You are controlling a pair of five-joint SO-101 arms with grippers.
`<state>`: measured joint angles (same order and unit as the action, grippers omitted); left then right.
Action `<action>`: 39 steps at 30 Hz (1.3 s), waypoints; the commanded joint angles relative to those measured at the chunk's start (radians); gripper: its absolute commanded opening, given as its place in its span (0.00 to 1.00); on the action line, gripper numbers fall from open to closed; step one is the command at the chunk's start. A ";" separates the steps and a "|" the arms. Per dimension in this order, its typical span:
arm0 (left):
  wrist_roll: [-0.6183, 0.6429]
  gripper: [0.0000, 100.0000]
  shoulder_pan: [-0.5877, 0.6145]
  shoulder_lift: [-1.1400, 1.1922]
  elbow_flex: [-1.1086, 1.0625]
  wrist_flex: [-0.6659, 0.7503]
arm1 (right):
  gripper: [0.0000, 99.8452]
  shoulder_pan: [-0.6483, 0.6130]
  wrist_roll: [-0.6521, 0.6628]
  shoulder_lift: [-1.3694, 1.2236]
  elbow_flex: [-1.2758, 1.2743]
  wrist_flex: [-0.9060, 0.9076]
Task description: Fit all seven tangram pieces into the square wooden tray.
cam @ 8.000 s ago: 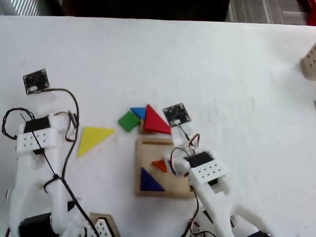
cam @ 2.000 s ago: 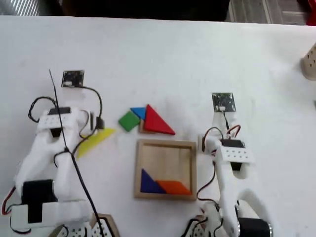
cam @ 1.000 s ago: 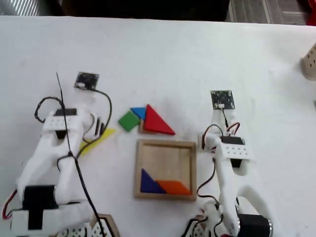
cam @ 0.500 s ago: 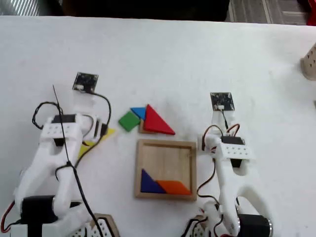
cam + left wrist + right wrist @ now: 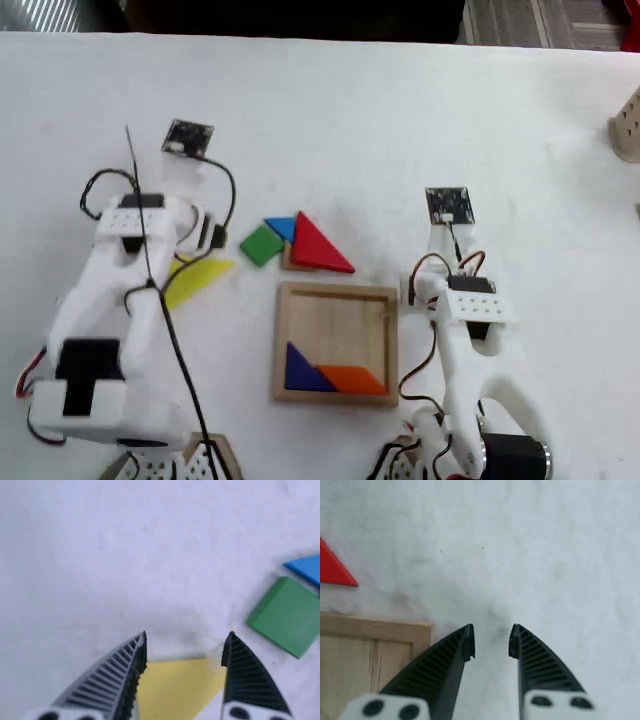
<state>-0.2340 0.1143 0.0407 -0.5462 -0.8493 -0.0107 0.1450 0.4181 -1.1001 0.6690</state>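
The square wooden tray lies at the table's centre front with a blue triangle and an orange piece along its near side. Behind it sit a red triangle, a small blue piece and a green square. A yellow triangle lies to the left, flat on the cloth. My left gripper is open with the yellow triangle's edge between its fingers. My right gripper is open over bare cloth beside the tray's far right corner.
White cloth covers the table, with free room behind the pieces and to the right. A pale wooden object stands at the far right edge. Another wooden piece shows at the front by the left arm's base.
The left arm has shifted slightly away from the front edge, uncovering more of the yellow triangle. The right arm and all pieces have kept still.
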 commanded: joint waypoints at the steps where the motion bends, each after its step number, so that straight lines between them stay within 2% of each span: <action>1: -0.064 0.25 -0.048 0.084 0.161 -0.092 | 0.12 0.005 0.012 0.012 0.043 -0.001; 5: -0.060 0.25 -0.099 0.093 0.193 -0.100 | 0.12 0.004 0.081 0.005 0.046 -0.010; 11: 0.147 0.25 -0.228 0.102 0.307 -0.160 | 0.12 0.007 0.094 0.004 0.043 -0.044; 26: 0.155 0.24 -0.414 0.102 0.176 -0.120 | 0.12 0.004 0.094 0.004 0.041 -0.044; 33: 0.155 0.05 -0.463 0.105 0.149 -0.009 | 0.12 0.007 0.094 0.005 0.041 -0.044; 36: 0.155 0.03 -0.473 0.157 0.184 0.015 | 0.12 0.008 0.094 0.010 0.038 -0.044; 39: 0.157 0.03 -0.473 0.257 0.324 -0.061 | 0.12 0.010 0.095 0.012 0.038 -0.042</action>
<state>-0.0898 -0.3491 0.2079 -0.3759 -0.8600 -0.0092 0.2202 0.4181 -1.1001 0.6414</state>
